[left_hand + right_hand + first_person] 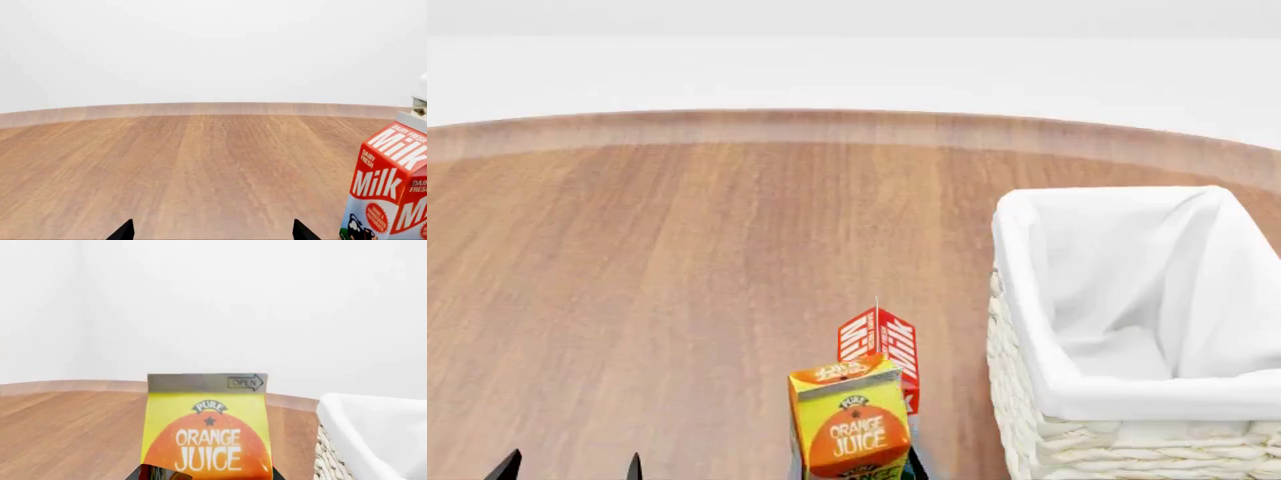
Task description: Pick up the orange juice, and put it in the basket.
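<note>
Orange juice [850, 425] upright at near table [667, 280] edge, left of basket [1134, 330], milk carton [881, 350] just behind. Right gripper [207, 474] clamps juice base. Left gripper [571, 466] fingertips spread, empty

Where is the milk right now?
In the head view the milk stands on the table just behind the orange juice, left of the basket. It also shows beside the left gripper in the left wrist view.
</note>
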Motion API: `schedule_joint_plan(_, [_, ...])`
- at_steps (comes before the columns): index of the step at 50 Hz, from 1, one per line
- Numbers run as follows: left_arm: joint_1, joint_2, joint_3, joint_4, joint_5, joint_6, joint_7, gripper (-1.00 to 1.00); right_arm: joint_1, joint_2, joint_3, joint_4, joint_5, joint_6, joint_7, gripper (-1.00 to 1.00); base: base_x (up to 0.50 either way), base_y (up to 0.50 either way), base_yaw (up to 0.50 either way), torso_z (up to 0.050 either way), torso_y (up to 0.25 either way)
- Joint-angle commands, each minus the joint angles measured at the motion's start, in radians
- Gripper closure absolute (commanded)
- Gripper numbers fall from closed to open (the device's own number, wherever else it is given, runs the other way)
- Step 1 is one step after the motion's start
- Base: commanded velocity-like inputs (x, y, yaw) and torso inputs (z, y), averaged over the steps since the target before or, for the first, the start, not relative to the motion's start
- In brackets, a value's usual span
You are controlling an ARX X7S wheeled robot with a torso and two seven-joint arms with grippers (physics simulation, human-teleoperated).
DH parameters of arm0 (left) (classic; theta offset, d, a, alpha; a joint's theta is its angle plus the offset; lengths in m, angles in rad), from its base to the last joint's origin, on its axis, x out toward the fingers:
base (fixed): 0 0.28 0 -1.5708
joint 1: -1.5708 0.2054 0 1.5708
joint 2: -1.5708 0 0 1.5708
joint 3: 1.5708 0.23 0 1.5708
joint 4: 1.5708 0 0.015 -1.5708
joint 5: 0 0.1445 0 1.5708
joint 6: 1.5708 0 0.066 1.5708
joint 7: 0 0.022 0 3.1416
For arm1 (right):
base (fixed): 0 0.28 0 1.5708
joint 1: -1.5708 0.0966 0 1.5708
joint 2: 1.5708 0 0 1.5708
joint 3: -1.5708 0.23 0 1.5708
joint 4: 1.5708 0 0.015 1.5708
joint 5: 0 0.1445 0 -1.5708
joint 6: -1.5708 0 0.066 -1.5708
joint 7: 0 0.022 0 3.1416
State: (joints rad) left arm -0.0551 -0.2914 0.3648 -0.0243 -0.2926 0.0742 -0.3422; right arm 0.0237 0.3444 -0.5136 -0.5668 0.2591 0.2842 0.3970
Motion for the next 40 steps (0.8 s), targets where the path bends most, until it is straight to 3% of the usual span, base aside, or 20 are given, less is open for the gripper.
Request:
schedule_joint_plan(1, [-0.001, -0.002, 0.003, 0.0, -0.002, 0.001, -0.002, -1.0, 0.03, 0.011, 0.019, -0.099, -0.026, 0.072, 0.01, 1.0, 0.0, 0.0, 0.0, 0.0, 0.0])
schedule_joint_plan(40, [-0.004, -0.009, 0.012, -0.001, -0.009, 0.005, -0.01, -1.0, 0.173, 0.045, 0.152, -0.333, 0.094, 0.333, 0.08, 1.0, 0.0, 0.0, 0.0, 0.0, 0.001])
